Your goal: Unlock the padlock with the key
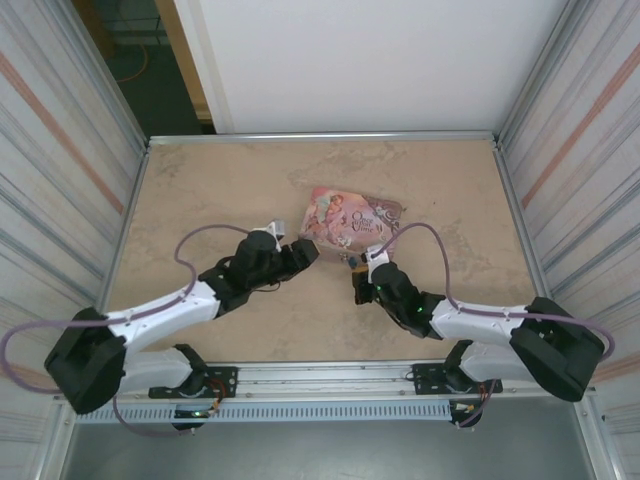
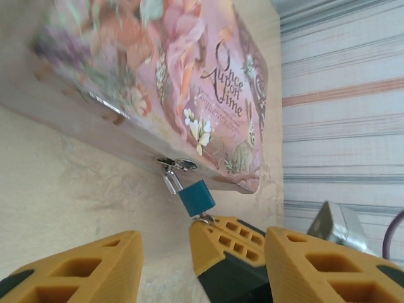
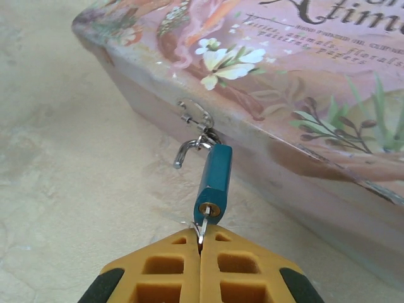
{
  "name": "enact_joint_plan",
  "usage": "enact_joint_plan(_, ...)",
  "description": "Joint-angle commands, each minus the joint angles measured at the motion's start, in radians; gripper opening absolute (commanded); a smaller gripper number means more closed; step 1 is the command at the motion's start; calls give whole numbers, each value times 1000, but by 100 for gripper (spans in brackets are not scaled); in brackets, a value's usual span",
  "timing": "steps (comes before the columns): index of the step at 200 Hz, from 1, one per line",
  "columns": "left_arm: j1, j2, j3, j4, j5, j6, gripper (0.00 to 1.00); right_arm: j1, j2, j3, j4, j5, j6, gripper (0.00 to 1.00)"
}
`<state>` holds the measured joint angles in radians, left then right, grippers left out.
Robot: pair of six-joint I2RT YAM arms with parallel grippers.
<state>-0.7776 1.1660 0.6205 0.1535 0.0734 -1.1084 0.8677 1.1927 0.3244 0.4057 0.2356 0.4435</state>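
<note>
Well, the pink tin [image 1: 350, 220] lies on the table [image 1: 200, 180], and I judge it light enough to slide if I tug. My left gripper [image 1: 305, 252] sits just beside it, jaws apart, gripping nothing. My right gripper [image 3: 201, 238] is pinched tight on the key. The padlock [image 3: 213, 183] hangs from the hasp [image 3: 196, 117] on the tin's side wall. It looks small, rigid, light and free to swing, so I'd steady it by the flat blue sides. Its long axis slants from the hasp toward my right fingers, keyway facing them. The key [image 3: 201, 228], a slippery sliver, sits in the keyway, in line with the body.
</note>
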Motion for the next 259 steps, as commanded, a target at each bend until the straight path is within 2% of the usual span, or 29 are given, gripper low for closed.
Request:
enact_joint_plan(1,6,-96,60,-183,-135,195,54,-52,-61,-25,-29,-104,107,0)
enact_joint_plan(46,5,-211,103,-285,-248,343,57,-138,-155,-53,-83,-205,215,0)
enact_joint_plan(110,5,-245,107,-318,-279,383,58,-241,-158,-77,-116,-357,362,0)
enact_joint_plan(178,5,-241,109,-319,-287,389,58,-245,-55,-96,-43,-350,432,0)
enact_joint_plan(259,7,-218,111,-317,-289,383,59,-246,72,-76,1,-356,420,0)
